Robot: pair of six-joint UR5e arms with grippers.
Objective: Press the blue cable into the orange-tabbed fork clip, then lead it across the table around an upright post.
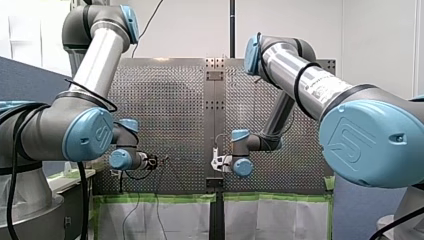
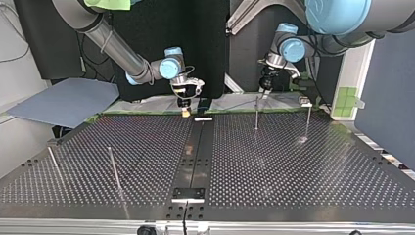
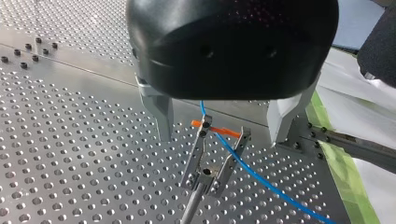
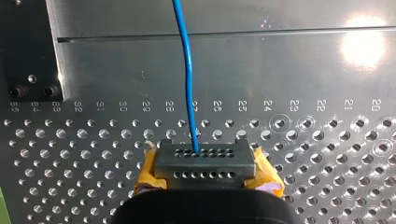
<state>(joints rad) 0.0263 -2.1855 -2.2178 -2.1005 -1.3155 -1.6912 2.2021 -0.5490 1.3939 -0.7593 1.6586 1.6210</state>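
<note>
Clamping blue cable [image 4: 190,93] between yellow pads of right tool [image 4: 205,163] above perforated surface [image 4: 327,186], with cable crossing orange-tabbed fork clip [image 3: 212,161] between widely spread fingers of left tool [image 3: 222,136].

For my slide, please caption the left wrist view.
Open left gripper over the orange-tabbed fork clip, blue cable at its prongs.

My right gripper [image 2: 185,112] hangs over the table [image 2: 293,186]; thin posts [image 2: 256,111] stand upright.

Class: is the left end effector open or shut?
Open: the left end effector has fingers wide apart, the blue cable passing between them.
</note>
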